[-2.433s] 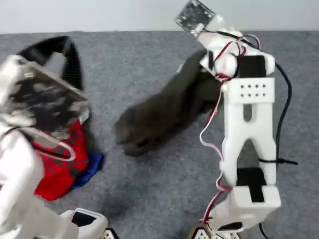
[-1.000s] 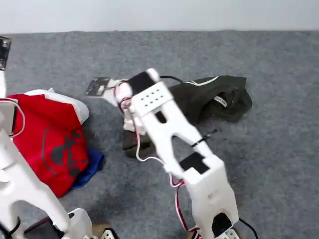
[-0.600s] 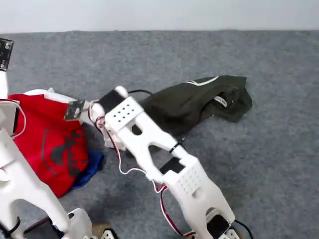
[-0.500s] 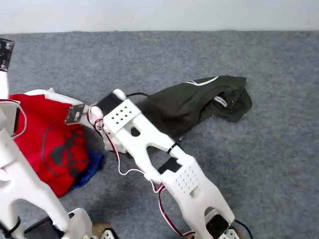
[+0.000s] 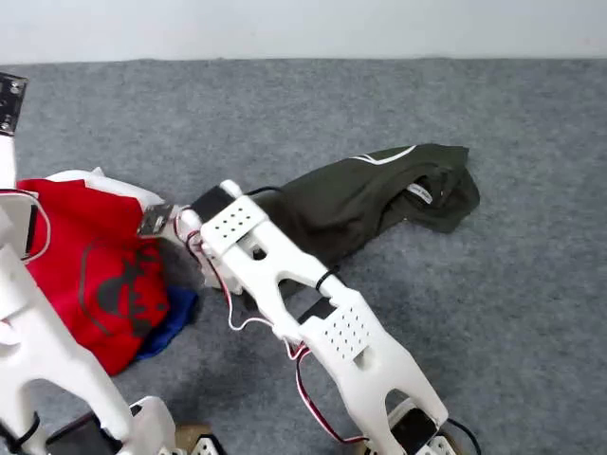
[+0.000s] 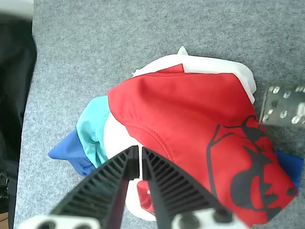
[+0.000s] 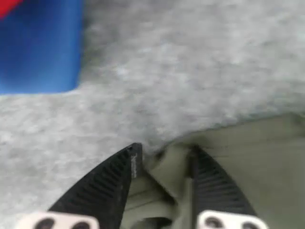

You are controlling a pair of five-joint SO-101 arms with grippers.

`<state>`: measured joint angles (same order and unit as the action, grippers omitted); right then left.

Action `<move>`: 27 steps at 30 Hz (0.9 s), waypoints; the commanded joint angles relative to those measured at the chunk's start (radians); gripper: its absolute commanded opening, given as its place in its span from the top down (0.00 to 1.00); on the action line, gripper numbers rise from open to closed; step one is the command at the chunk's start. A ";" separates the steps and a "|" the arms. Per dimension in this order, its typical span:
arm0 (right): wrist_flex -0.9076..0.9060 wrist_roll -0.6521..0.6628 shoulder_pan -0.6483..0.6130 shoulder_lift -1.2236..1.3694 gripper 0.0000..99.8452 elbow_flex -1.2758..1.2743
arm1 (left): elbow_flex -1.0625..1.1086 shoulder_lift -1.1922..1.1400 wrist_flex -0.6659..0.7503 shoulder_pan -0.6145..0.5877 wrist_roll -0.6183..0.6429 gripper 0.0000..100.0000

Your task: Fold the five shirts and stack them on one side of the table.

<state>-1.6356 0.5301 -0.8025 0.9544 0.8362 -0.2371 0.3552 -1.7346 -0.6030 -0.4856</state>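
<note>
Right claw [image 7: 162,155]: open. 1 finger sits on the grey felt-like surface [image 5: 379,104], the other on the crumpled dark olive shirt [image 5: 379,194]. A raised fold at the shirt's edge lies between the 2 fingers, not clamped.

The right arm [image 5: 313,313] runs from the near edge of the surface diagonally to the olive shirt's end nearest the pile.

The olive shirt is mid-surface, bunched and unfolded, its pale neck trim facing the far side. It lies apart from the pile, with a strip of bare surface between them.

Left claw [image 6: 139,155]: fingers closed to a thin slit, gripping nothing. It hangs above the pile, over the edge of the red shirt with the dark skull print [image 6: 190,124].

The pile is on the left side of the surface, with 4 shirts visible:
- The red shirt is on top.
- A white shirt [image 6: 214,67] is under it.
- A teal shirt [image 6: 93,129] sticks out on 1 side.
- A blue shirt [image 6: 71,152] is at the bottom, with a corner also showing beside the right claw [image 7: 38,47].

The stack is loose and its edges are not aligned.

The left arm [image 5: 38,360] stands at the left edge, partly covering the red shirt in the high view.
</note>
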 commanded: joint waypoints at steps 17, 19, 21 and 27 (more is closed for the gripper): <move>-0.165 0.029 0.183 -0.154 0.99 0.250 | -0.004 0.025 -0.020 0.008 -0.003 0.98; -0.165 0.029 0.219 -0.249 0.99 0.141 | -0.004 0.025 -0.020 0.034 -0.003 0.98; -0.165 0.031 0.259 -0.360 0.99 0.026 | -0.004 0.025 -0.020 0.069 -0.003 0.98; -0.163 0.112 0.406 -0.737 0.99 -0.293 | 0.027 0.023 -0.018 0.204 0.000 0.98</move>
<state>-1.7538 0.6007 -0.4695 0.4572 0.6475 -0.2263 0.3552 -1.7346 -0.4634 -0.4856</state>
